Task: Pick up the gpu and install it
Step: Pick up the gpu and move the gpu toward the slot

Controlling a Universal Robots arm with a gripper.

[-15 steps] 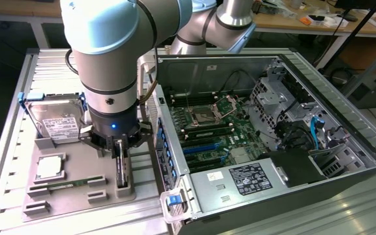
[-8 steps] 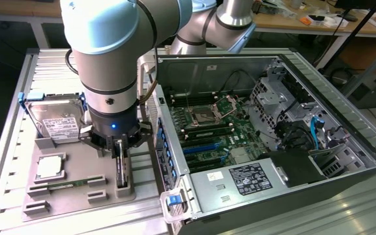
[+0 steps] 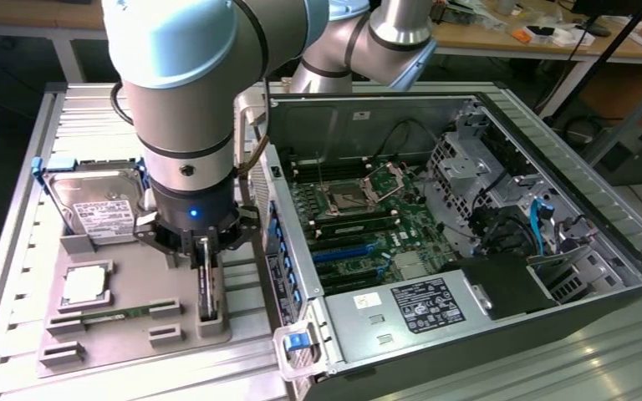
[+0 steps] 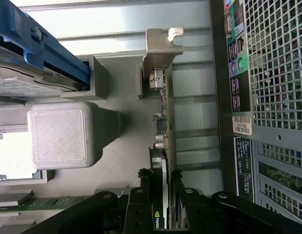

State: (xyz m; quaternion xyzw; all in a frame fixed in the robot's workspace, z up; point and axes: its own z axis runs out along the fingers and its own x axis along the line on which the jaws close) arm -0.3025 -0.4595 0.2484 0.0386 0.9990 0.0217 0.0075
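GPU (image 3: 205, 291) (image 4: 166, 126) stands on edge in a slot at the tray's (image 3: 131, 338) side toward the exterior view's right, with the gripper (image 3: 204, 251) (image 4: 158, 183) clamped on its upper edge. The case (image 3: 298, 276) wall rises just beside it on the exterior view's right. To the exterior view's left lie the CPU (image 3: 84, 286), the RAM (image 3: 109, 316) and, farther back, the drive (image 3: 98, 209).

The hand (image 4: 160, 175) clasps the upright gpu (image 4: 166, 117) edge-on in its grey holder (image 4: 117, 156), beside the computer case (image 4: 277, 73).
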